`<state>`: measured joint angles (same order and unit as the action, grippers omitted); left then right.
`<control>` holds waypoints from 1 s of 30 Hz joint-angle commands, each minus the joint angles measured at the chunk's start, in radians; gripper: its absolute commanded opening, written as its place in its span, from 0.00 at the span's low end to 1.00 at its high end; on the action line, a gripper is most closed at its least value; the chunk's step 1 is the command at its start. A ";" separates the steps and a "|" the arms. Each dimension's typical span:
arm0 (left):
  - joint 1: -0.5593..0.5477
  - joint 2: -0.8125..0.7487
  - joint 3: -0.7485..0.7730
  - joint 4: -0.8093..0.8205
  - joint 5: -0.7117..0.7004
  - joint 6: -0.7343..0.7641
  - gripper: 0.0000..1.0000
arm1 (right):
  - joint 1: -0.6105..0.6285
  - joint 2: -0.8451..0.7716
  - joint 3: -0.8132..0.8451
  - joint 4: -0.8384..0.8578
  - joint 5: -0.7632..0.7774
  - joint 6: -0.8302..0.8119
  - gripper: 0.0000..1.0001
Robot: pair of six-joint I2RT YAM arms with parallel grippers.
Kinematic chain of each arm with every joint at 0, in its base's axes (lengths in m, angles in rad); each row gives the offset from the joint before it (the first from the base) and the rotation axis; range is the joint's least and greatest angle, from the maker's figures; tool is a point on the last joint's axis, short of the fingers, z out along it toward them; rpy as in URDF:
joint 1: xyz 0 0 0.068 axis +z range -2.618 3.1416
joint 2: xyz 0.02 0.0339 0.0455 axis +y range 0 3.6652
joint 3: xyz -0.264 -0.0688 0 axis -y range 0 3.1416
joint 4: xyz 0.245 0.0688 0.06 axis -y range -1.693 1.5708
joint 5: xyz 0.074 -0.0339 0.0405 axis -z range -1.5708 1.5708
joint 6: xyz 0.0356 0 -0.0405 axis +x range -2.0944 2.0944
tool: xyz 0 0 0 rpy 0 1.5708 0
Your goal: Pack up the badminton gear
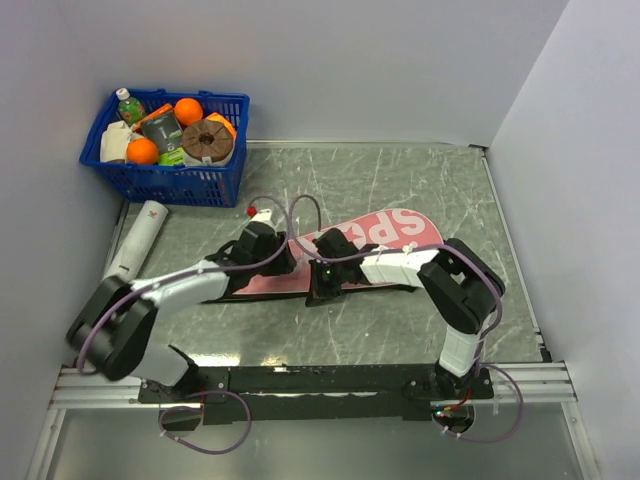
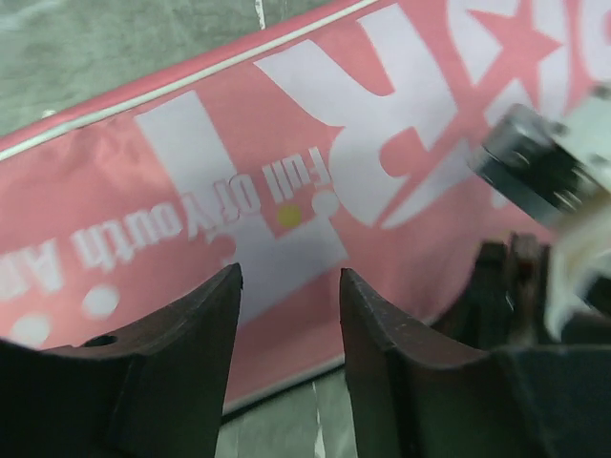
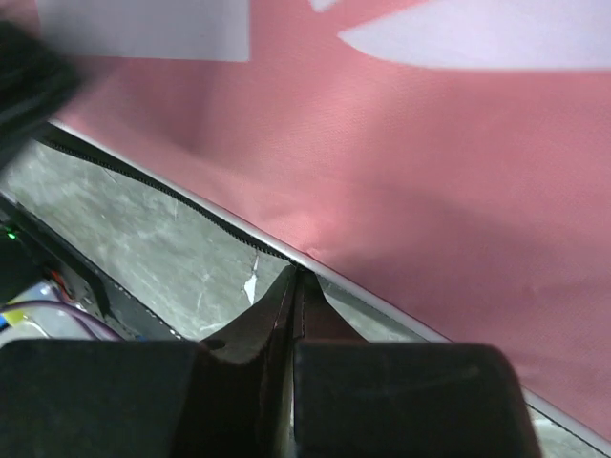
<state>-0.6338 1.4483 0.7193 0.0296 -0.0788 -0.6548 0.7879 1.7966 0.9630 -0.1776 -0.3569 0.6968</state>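
1. Top external shows one pink bag [image 1: 395, 228] lying flat across the middle of the table [image 1: 400, 330]. Its wide end points far right and its narrow end left, and the white letters "SPO" are readable.
2. One white tube [image 1: 140, 238] lies on its side at the left edge of the table, well apart from the bag and just near of the basket [image 1: 165, 180].
3. That one blue basket stands in the far left corner. It holds two oranges [image 1: 188, 110], one white-capped green bottle [image 1: 125, 100] and other groceries too crowded to count.
4. One small red-and-white thing [image 1: 258, 212] lies just beyond the left arm's wrist. It is too small to name.
5. Both grippers are over the bag's middle, near each other.
6. The left gripper [image 2: 291, 286] hangs above the white lettering with its two fingers [image 2: 205, 315] spread apart and nothing between them.
7. The right gripper [image 3: 296, 286] has its fingers pressed together, with the tips at the bag's near piped edge. I cannot tell whether any cloth is caught between them.
8. No racket can be made out in any view.
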 commanded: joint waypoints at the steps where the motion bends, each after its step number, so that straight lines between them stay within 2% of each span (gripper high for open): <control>1: -0.004 -0.192 -0.024 -0.074 -0.073 -0.031 0.56 | -0.038 -0.069 -0.062 0.050 0.067 0.067 0.00; 7: -0.004 -0.385 -0.075 -0.186 -0.137 -0.072 0.58 | -0.110 -0.135 -0.138 0.061 0.098 0.056 0.00; 11: -0.004 -0.447 -0.092 -0.235 -0.170 -0.086 0.62 | -0.241 -0.172 -0.182 0.078 0.062 0.021 0.00; 21: 0.005 -0.361 -0.069 -0.296 -0.328 -0.140 0.67 | -0.490 -0.236 -0.165 -0.002 0.036 -0.155 0.00; 24: 0.045 -0.329 -0.067 -0.296 -0.357 -0.166 0.67 | -0.503 -0.244 -0.167 -0.020 0.041 -0.190 0.00; 30: 0.199 -0.290 -0.123 -0.209 -0.240 -0.180 0.64 | -0.519 -0.240 -0.194 0.003 0.006 -0.206 0.00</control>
<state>-0.5209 1.1458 0.6224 -0.2440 -0.3641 -0.8062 0.2775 1.5845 0.7845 -0.1852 -0.3267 0.5331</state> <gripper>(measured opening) 0.655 0.007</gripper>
